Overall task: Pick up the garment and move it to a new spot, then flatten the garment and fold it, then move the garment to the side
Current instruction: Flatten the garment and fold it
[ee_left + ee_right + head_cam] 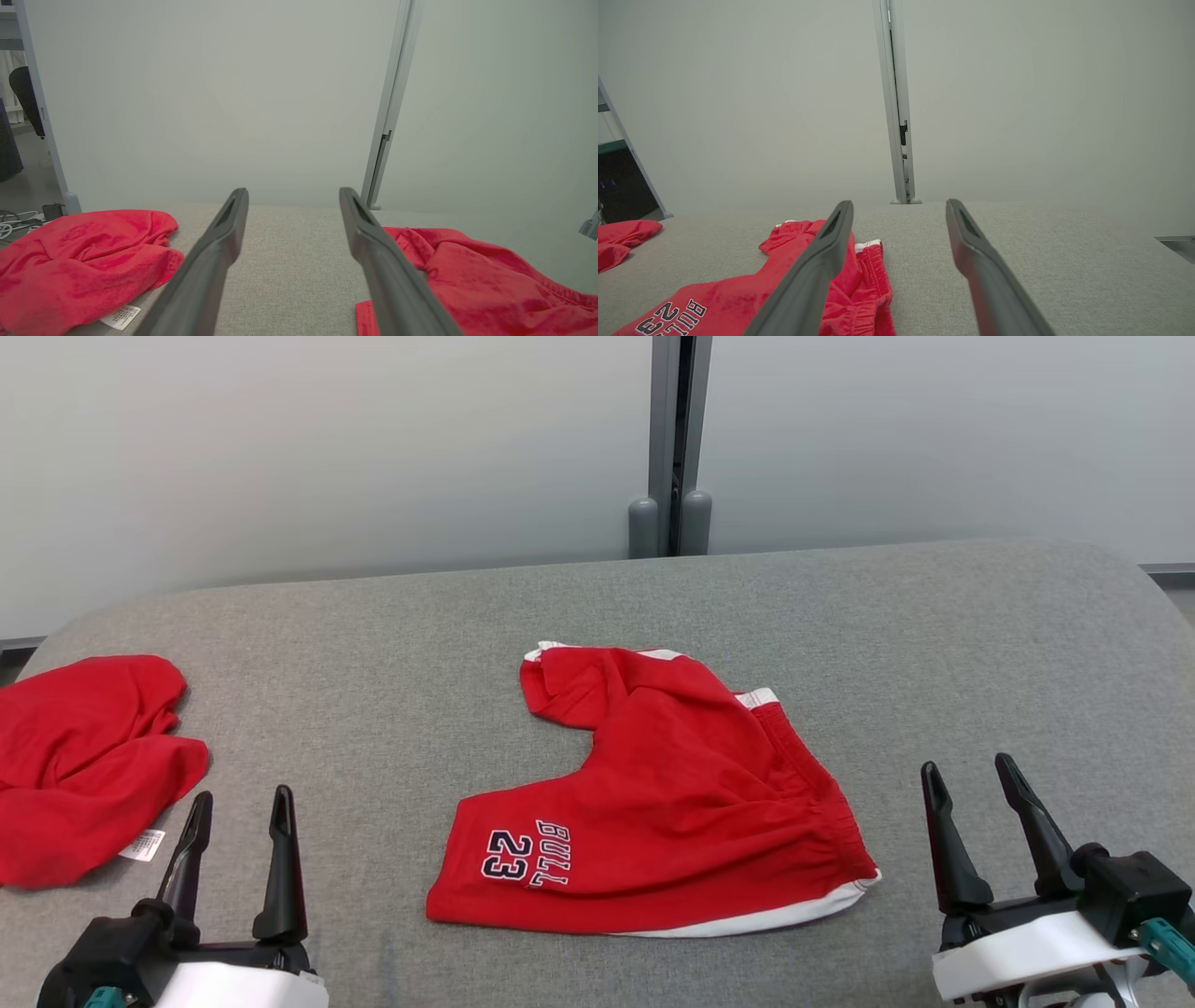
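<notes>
I see shorts (672, 784) crumpled mid-worktop (373, 644), between the pincers | left pincer (241, 798) released, empty | right pincer (968, 767) released, empty | head view: red cloth (84, 747) far left | left wrist view adds cables (11, 224) on floor

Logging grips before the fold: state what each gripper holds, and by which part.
Nothing is held. The left gripper and right gripper both stand open, apart from the red fabric shorts with white trim.
</notes>
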Robot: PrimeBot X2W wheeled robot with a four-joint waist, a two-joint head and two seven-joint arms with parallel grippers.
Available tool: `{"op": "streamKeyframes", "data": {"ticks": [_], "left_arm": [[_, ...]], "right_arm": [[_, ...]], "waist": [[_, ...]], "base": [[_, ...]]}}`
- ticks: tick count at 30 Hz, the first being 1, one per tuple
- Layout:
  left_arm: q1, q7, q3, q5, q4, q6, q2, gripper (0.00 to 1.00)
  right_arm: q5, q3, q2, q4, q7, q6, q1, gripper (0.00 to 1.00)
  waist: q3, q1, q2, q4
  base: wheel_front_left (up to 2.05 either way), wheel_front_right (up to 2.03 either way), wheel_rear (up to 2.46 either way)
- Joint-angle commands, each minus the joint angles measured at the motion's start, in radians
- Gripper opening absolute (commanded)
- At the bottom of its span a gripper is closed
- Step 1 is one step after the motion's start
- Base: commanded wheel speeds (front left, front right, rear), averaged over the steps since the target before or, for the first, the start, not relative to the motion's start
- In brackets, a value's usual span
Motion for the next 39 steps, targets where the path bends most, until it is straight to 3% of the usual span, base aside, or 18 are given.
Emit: {"op": "streamKeyframes", "data": {"ticks": [1, 14, 28, 36, 39], "left_arm": [[0.01, 0.0, 0.015, 0.014, 0.004, -0.012, -0.005, 1.0], [-0.005, 0.0, 0.085, 0.07, 0.028, -0.09, -0.061, 1.0], [-0.014, 0.0, 0.111, 0.09, 0.047, -0.114, -0.076, 1.0], [-0.021, 0.011, 0.076, 0.051, 0.147, -0.126, -0.072, 1.0], [-0.032, 0.077, 0.046, 0.022, 0.207, -0.131, -0.058, 1.0]], "right_arm": [[-0.003, 0.0, -0.006, 0.0, -0.005, 0.0, -0.005, 1.0], [0.003, 0.002, -0.014, 0.008, -0.005, 0.0, -0.007, 1.0], [0.021, 0.009, -0.026, 0.033, -0.005, 0.0, -0.005, 1.0], [0.072, 0.088, -0.069, 0.156, 0.045, 0.0, -0.027, 1.0], [0.1, 0.133, -0.089, 0.198, 0.075, 0.0, -0.048, 1.0]], "waist": [[-0.001, 0.0, 0.0, 0.0], [-0.009, 0.0, 0.0, 0.007], [-0.005, 0.0, 0.0, 0.003], [0.015, 0.0, 0.0, 0.001], [0.027, 0.0, 0.0, 0.003]], "base": [[0.0, 0.0, 0.0], [0.0, 0.0, 0.0], [0.0, 0.0, 0.0], [0.0, 0.0, 0.0], [0.0, 0.0, 0.0]]}}
